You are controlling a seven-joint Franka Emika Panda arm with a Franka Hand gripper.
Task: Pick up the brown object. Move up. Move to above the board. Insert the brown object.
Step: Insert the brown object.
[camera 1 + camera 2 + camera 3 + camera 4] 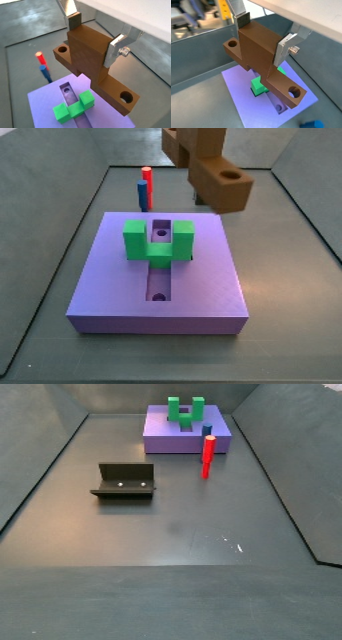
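Observation:
My gripper (pixel 93 36) is shut on the brown object (pixel 93 62), its silver fingers (pixel 284 48) pressed on both sides of the thick block part. The wood-coloured bar (pixel 254 50) hangs in the air, a round hole near each end. Beneath it lies the lavender board (pixel 43 102), with a long slot and a green U-shaped block (pixel 73 107) straddling it. In a side view the brown object (pixel 211 168) hovers over the far end of the board (pixel 107 278), clear of the green block (pixel 156 241). The other side view shows the board (pixel 160 436) but not the brown object.
A red peg and a blue peg (pixel 144 186) stand upright just beyond the board's far edge, with the red one (pixel 209 454) showing from the opposite side. The dark fixture (pixel 124 481) sits on the grey floor away from the board. Tray walls ring the floor. A blue item (pixel 311 124) lies near the board.

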